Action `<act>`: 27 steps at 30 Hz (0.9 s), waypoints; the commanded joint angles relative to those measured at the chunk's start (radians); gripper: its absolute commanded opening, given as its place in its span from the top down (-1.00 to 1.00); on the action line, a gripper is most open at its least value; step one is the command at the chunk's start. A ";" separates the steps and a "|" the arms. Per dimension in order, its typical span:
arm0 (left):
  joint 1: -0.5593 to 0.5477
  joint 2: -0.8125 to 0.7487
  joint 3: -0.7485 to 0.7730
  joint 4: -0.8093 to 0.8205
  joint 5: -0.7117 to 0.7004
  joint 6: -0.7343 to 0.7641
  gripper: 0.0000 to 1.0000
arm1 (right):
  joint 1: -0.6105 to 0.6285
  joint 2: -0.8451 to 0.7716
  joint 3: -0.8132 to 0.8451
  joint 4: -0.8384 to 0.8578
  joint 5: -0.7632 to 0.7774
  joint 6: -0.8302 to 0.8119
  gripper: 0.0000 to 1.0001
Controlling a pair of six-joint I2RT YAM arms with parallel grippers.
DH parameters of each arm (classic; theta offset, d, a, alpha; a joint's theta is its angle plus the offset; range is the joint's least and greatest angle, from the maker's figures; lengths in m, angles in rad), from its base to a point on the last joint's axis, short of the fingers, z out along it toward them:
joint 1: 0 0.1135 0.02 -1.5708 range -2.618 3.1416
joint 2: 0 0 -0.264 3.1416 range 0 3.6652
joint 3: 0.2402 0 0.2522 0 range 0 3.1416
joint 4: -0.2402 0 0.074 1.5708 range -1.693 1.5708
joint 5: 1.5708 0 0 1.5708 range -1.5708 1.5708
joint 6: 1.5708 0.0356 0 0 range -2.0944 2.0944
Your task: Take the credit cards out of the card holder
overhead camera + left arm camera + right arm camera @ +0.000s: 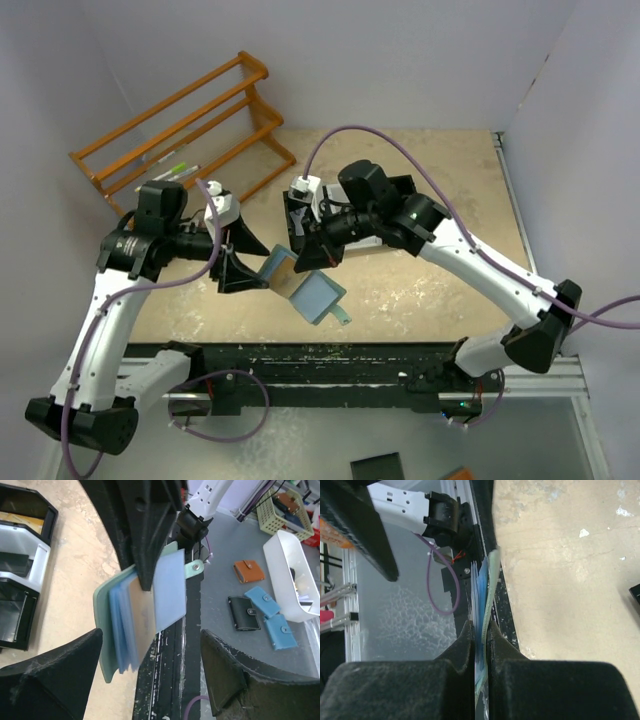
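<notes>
**Right gripper** (481,626): the two black fingers are pressing together on the card holder (488,575). They are pinching its stacked leaves edge-on, with the teal-green cover on the side facing the table.

**Card holder:** it is hanging in the air over the near part of the tan table (440,190), gripped by the right arm alone. Its light-blue inner leaves are fanning apart, and the snap tab (195,568) is sticking out to one side. A tan-faced credit card (142,605) is sitting between two of the leaves. Any print on the card is too blurred to read.

**Left gripper** (256,266): the jaws are standing wide apart and gripping nothing. They are hovering just beside the fanned edge of the holder, one finger to each side, apart from it.

**Surroundings:**
- A black-and-white bin tray (20,545) is resting on the table behind the arms.
- A wooden rack (180,125) is leaning at the far left corner, with pens (176,170) lying on it.
- Past the table's near edge, on a grey surface, an orange wallet (249,571), a black wallet (244,613) and two blue wallets (262,601) are lying beside a white tub (287,580). Lettering on these cannot be made out.
</notes>
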 commanded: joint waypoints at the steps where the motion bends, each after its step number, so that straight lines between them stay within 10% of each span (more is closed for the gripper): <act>1: -0.001 0.058 -0.024 -0.034 0.057 0.067 -0.63 | 0.010 0.039 0.156 -0.113 -0.031 -0.107 1.00; 16: 0.001 0.082 0.013 0.067 -0.188 0.082 -0.99 | 0.010 0.044 0.152 -0.186 -0.019 -0.153 1.00; 27: -0.020 0.146 -0.033 -0.006 0.136 0.081 -0.91 | 0.010 0.082 0.199 -0.121 -0.042 -0.160 1.00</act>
